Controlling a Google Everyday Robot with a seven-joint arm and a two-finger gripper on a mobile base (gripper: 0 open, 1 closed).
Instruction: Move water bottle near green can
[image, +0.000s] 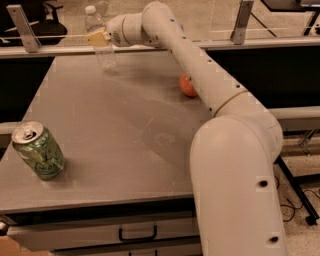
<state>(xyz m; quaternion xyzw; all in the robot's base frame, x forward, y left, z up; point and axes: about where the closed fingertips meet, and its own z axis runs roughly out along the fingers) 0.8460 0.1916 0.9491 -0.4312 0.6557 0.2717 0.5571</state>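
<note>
Grey table, arm outstretched, gripper at water bottle

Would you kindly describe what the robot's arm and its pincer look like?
The arm is smooth, rounded cream-white tubes with small dark dots and a thin tan ring at one joint. Its pincer, at the far side of the table by the water bottle, is pale yellow-tan.

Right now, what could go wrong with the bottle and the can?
The pincer is at the water bottle, by the far edge of the table; that tall bottle might tip or slide off the back. The green can stands near the table's front left corner, far across, so the bottle could topple on the way or bump the can off.
</note>
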